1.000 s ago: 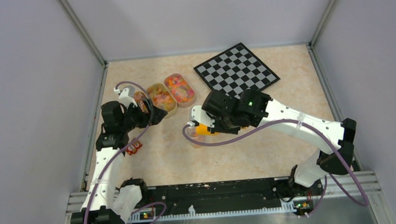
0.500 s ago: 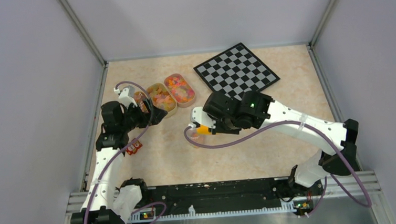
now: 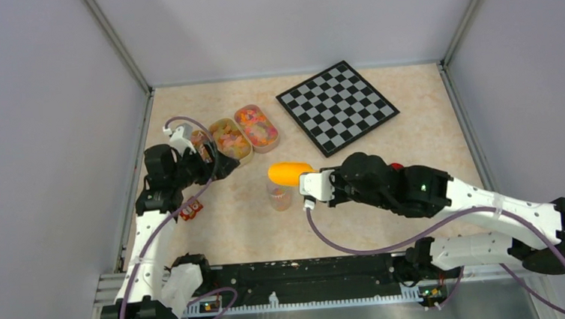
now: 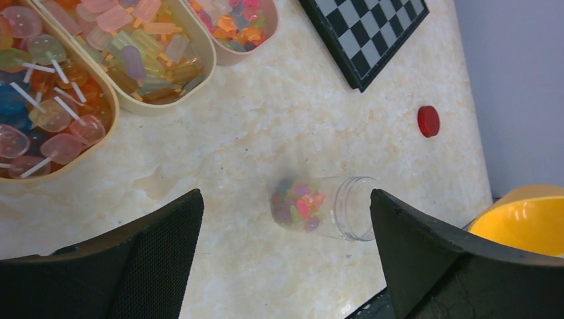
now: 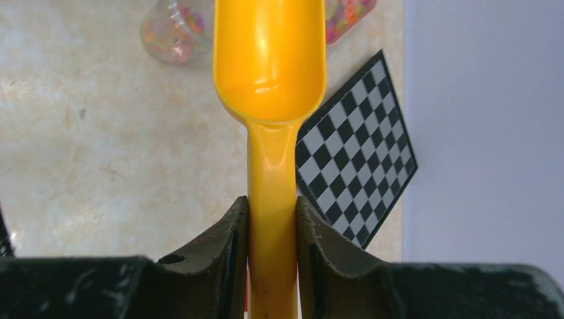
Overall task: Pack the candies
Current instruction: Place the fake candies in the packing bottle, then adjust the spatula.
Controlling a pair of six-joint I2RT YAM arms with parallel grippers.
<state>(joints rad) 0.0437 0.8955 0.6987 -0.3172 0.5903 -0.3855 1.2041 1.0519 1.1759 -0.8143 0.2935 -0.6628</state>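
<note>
The candies are tiny mixed sweets: some fill the far tray (image 3: 256,126) (image 4: 229,20), and some lie in the bottom of a small clear jar (image 3: 279,196) (image 4: 312,207) (image 5: 174,30) that stands open on the table. My right gripper (image 3: 310,185) (image 5: 271,206) is shut on the handle of the yellow-orange scoop (image 3: 289,172) (image 5: 269,60). The scoop's bowl is empty and sits just behind and above the jar. My left gripper (image 3: 220,164) (image 4: 286,199) is open and empty, left of the jar and beside the trays.
Two more trays hold larger sweets (image 3: 231,138) (image 4: 143,53) and lollipops (image 4: 46,113). The chessboard (image 3: 337,104) (image 5: 362,166) lies at the back right. The jar's red lid (image 4: 428,121) lies loose right of the jar. Grey walls close in the table.
My right arm has raised its gripper a little and turned it. The scoop is still held in the air just above the jar. The left arm has not moved.
</note>
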